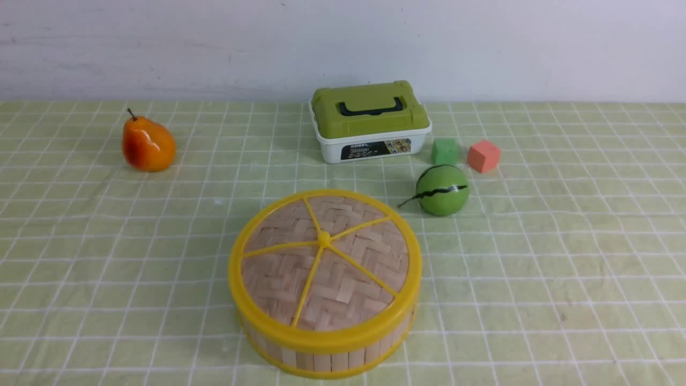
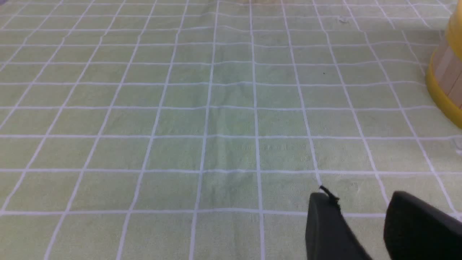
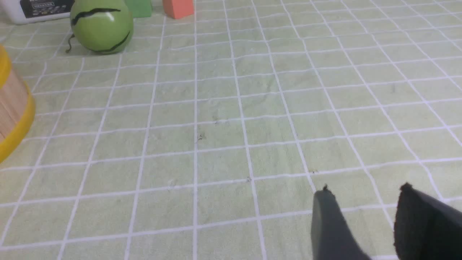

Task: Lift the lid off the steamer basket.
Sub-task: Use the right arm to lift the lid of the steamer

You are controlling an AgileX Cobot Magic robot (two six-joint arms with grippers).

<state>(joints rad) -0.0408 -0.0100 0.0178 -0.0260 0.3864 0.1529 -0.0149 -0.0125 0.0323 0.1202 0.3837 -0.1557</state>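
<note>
Bamboo lid seated on steamer basket, centre-near: right of left gripper, left of right gripper. Both parted, empty; neither clearly nearer.

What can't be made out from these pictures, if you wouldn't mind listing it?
Inside of the basket: front view, covered by the lid.
Small print on the box label: front view, too small; right wrist view, cut off by the edge.
Left hand and right hand: only fingertips show, the rest cut off by each wrist view's edge; neither appears in the front view.
</note>
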